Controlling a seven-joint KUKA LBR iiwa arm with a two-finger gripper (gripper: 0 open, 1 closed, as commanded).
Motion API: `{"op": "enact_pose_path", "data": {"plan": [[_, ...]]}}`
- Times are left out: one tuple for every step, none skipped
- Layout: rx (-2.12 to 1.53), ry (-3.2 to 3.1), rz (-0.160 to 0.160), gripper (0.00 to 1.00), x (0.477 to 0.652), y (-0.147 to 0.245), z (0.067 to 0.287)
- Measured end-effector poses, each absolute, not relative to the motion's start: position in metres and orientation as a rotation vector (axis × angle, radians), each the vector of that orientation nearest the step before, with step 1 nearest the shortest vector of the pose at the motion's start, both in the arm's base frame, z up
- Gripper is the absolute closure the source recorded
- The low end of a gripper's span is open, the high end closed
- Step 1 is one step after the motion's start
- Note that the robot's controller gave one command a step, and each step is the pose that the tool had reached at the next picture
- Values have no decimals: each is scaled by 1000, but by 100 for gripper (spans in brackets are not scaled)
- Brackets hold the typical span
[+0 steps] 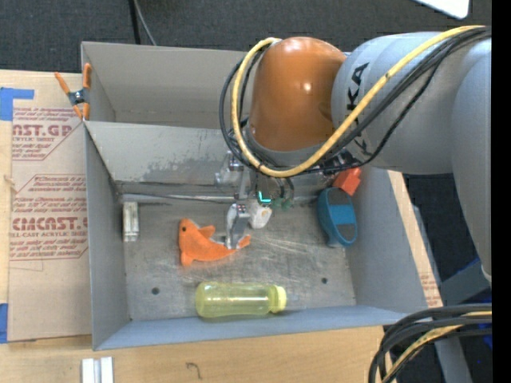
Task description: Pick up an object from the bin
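- The grey metal bin [107,238] holds a few loose things spread over its scuffed floor, well apart from one another.
- The arm comes in from the right, with its rounded orange cover [291,94] and looped yellow cable above the far middle of the bin.
- The claw [238,228] hangs below the cover, pointing down at the middle of the floor. Its tip is at the right end of a flat orange plastic fish-shaped toy [198,247].
- Whether the claw is wide, narrow or gripping the toy cannot be told.
- The orange toy lies flat at the centre of the bin, its body stretching left from the claw.
- A translucent yellow plastic bottle [239,300] lies on its side along the near wall, just nearer than the toy.
- A blue oval plastic piece [339,216] rests by the right wall, with a small orange-red block [347,180] just beyond it.
- A small clear rectangular block [130,220] lies by the left wall.
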State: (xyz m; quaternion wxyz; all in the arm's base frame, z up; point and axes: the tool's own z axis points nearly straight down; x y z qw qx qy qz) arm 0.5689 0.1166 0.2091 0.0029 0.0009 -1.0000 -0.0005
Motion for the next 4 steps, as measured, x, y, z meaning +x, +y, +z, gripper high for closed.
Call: {"op": "enact_pose_path", "data": {"plan": [[2,-3143,-3,0,571,116,213],[58,-3157,-5,100,564,124,79],[58,-3157,-5,100,564,124,79],[98,-3140,1,100,550,137,277]]}}
